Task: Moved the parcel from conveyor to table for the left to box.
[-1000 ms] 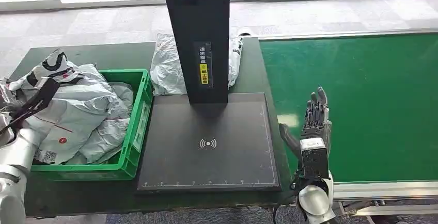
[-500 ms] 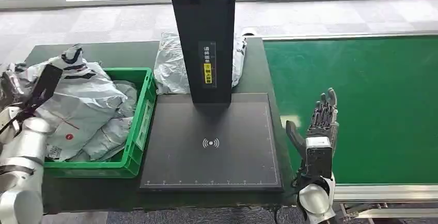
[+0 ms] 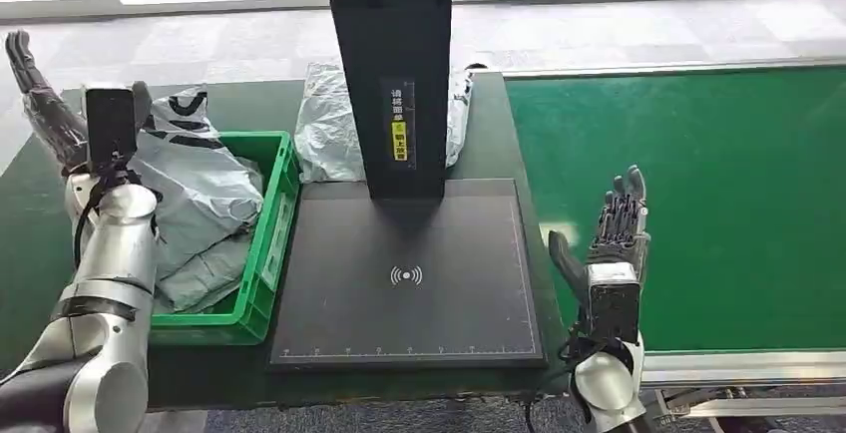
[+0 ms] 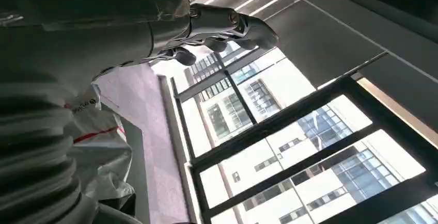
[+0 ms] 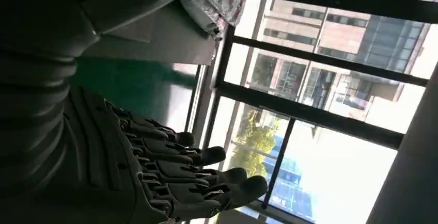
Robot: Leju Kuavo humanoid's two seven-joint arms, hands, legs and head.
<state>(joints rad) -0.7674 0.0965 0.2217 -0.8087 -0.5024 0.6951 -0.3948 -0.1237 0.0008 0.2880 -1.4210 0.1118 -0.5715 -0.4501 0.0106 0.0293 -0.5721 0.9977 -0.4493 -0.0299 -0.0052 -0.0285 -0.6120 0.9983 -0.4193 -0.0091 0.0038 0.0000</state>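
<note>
Green conveyor (image 3: 698, 204) along the right, its surface bare of parcels. Dark table (image 3: 249, 104) to its left, carrying a black scanner pad (image 3: 409, 283) with a tall black post (image 3: 394, 64) rising from its far edge. Green box (image 3: 261, 253) on the table left of the pad, heaped with grey parcels (image 3: 205, 194); the topmost, with black print, lying against the far left rim of the heap. One more grey parcel (image 3: 324, 134) on the table behind the post, partly hidden by it.

Left arm raised high at the left edge, forearm upright beside the box, wrist above the heap. Left hand (image 3: 45, 104) lifted over the table's far left corner, fingers extended and apart, holding nothing; in the left wrist view the left hand (image 4: 217, 28) seen against the windows with fingers loosely curved and free of any parcel. Right arm upright at the seam between table and conveyor. Right hand (image 3: 609, 238) pointing up and away, fingers straight and side by side, thumb set apart, holding nothing; same loosely spread fingers (image 5: 206, 157) in the right wrist view.

Against the frames a second and half a second earlier: left arm swung upward from low over the heap, left hand no longer touching the top parcel; right hand unchanged
</note>
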